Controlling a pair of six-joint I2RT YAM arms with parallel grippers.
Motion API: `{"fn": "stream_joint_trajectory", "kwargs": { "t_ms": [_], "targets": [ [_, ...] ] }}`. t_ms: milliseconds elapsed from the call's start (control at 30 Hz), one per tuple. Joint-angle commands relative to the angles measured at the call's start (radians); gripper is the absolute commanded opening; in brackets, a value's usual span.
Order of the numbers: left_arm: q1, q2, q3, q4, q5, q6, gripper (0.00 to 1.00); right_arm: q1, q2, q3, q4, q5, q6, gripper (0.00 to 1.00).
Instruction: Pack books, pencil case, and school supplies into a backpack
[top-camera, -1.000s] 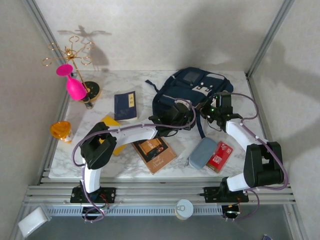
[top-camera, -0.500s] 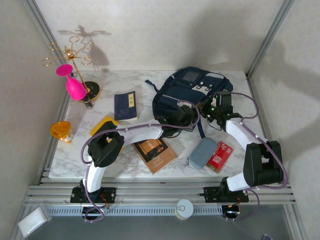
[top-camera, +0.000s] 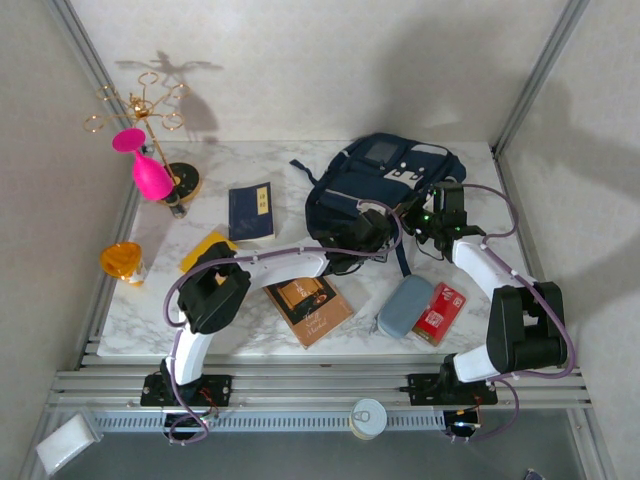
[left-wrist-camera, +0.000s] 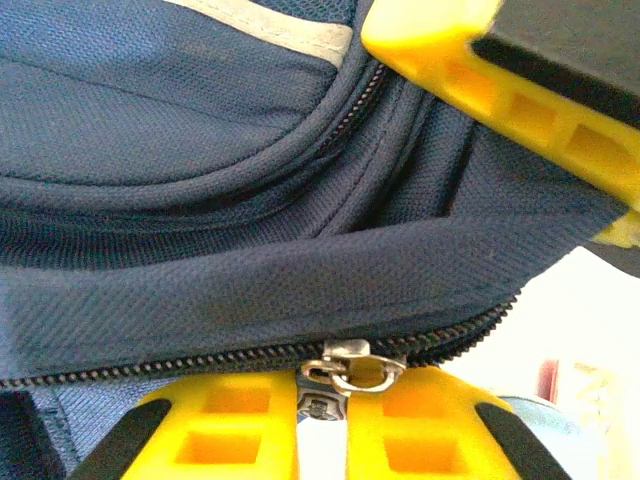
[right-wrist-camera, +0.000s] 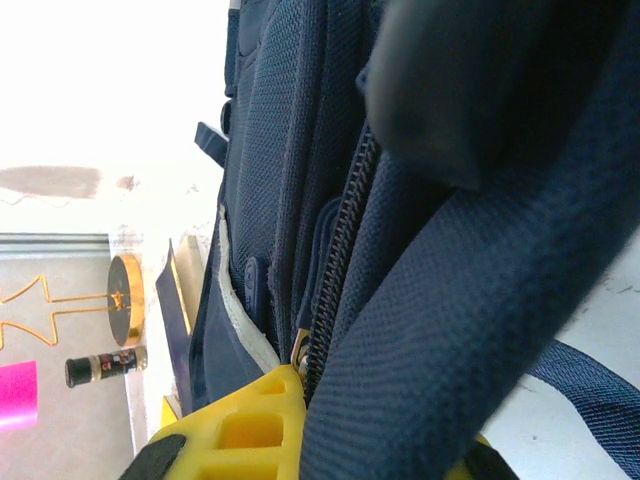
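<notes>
Left pincer (left-wrist-camera: 400, 225) is at the zipper edge of the backpack (top-camera: 375, 175), with the metal zipper pull (left-wrist-camera: 348, 368) at the gap between its yellow fingertips, presumably to work the opening. Whether it truly pinches, I cannot tell. Right pincer (top-camera: 422, 222) is clamped on the coarse-woven navy fabric, likely steadying it. Nearer, the soft grey-blue pencil case (top-camera: 405, 306) and flat red supplies pack (top-camera: 440, 313) wait on the marble tabletop (top-camera: 250, 330).

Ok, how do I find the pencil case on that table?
Start at the big navy backpack at the back of the table, then come toward the near edge. The pencil case lies there between a brown book and a red pack. It is the only soft, grey-blue, rounded thing.
</notes>
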Motion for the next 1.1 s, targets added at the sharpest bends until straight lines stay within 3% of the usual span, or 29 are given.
{"fn": "stream_joint_trajectory", "kwargs": {
  "t_ms": [0, 433, 833, 933, 1000, 1067],
  "targets": [
    [0.000, -0.086, -0.043, 0.069, -0.012, 0.022, 0.00, 0.001, -0.022, 0.046, 0.013, -0.061, -0.040, 0.00],
    [0.056, -0.231, -0.246, 0.080, 0.077, 0.079, 0.00, -0.054, -0.027, 0.073, -0.025, -0.077, -0.084, 0.00],
    [0.109, -0.273, -0.330, 0.017, 0.204, 0.274, 0.00, -0.121, 0.072, 0.160, -0.052, -0.097, -0.127, 0.00],
    [0.110, -0.276, -0.331, 0.057, 0.259, 0.251, 0.00, -0.118, 0.093, 0.176, -0.062, -0.073, -0.132, 0.09],
    [0.109, -0.275, -0.331, 0.106, 0.259, 0.208, 0.00, -0.114, 0.086, 0.161, -0.075, -0.055, -0.136, 0.24],
    [0.110, -0.266, -0.323, 0.161, 0.266, 0.167, 0.00, -0.113, 0.071, 0.140, -0.116, -0.039, -0.152, 0.46]
  ]
}}
